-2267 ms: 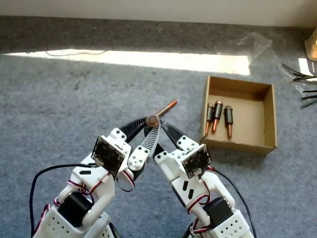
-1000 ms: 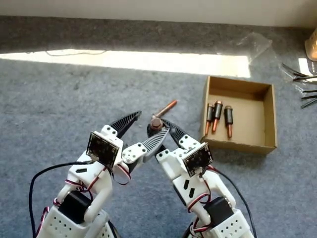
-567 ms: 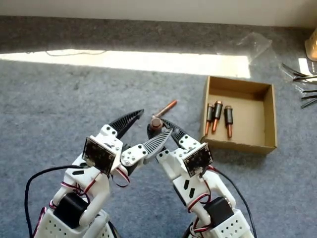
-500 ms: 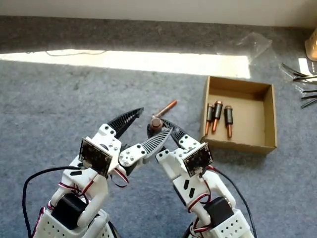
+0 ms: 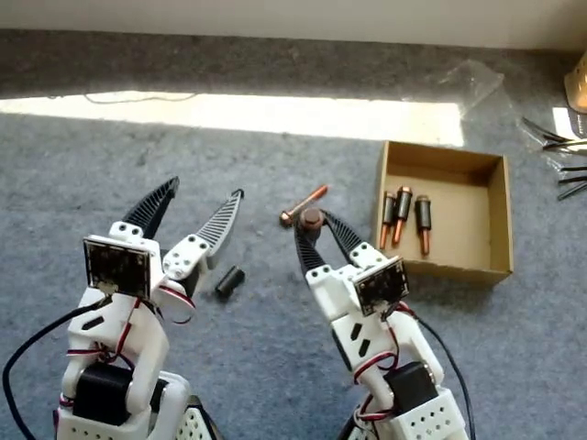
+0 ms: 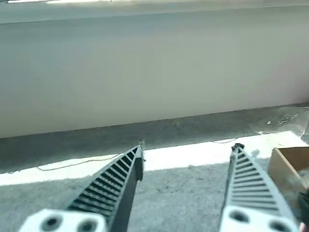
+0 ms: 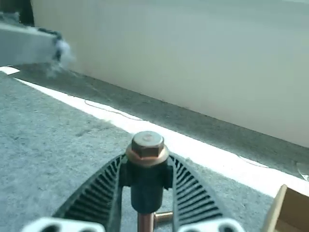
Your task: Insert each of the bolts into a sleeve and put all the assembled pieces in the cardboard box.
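Sleeved bolt [image 7: 146, 169] clamped in right hand [image 5: 314, 223]; left hand [image 5: 206, 189] spread apart near loose sleeve [image 5: 229, 280]

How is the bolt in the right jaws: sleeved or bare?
Sleeved: a black sleeve wraps the bolt below its copper head in the right gripper.

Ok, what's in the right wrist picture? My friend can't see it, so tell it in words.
The right gripper is shut on a black sleeve with a copper bolt through it. Behind lie grey carpet, a sunlit strip, a pale wall and a cardboard box corner.
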Robot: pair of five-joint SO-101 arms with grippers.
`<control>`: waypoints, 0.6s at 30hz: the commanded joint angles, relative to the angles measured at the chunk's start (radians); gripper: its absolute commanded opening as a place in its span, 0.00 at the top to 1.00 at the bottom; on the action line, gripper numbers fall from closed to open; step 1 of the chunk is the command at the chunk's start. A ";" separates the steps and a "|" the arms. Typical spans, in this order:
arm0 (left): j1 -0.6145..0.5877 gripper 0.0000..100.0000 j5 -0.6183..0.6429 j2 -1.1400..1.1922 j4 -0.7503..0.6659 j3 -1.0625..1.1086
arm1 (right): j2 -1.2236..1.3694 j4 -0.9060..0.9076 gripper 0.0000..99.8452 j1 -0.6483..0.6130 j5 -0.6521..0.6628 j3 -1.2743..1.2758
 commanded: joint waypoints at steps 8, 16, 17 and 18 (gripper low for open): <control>-0.211 0.89 -0.002 -0.004 0.126 -0.030 | -0.008 -0.002 0.99 0.325 -0.008 0.015; -0.245 0.99 -0.003 -0.004 0.189 0.016 | 0.002 0.220 0.99 0.490 -0.005 -0.194; -0.237 0.99 -0.003 -0.004 0.187 0.042 | 0.002 0.266 0.99 0.499 -0.003 -0.242; -0.231 0.99 -0.003 -0.004 0.187 0.068 | 0.002 0.303 0.99 0.506 -0.003 -0.289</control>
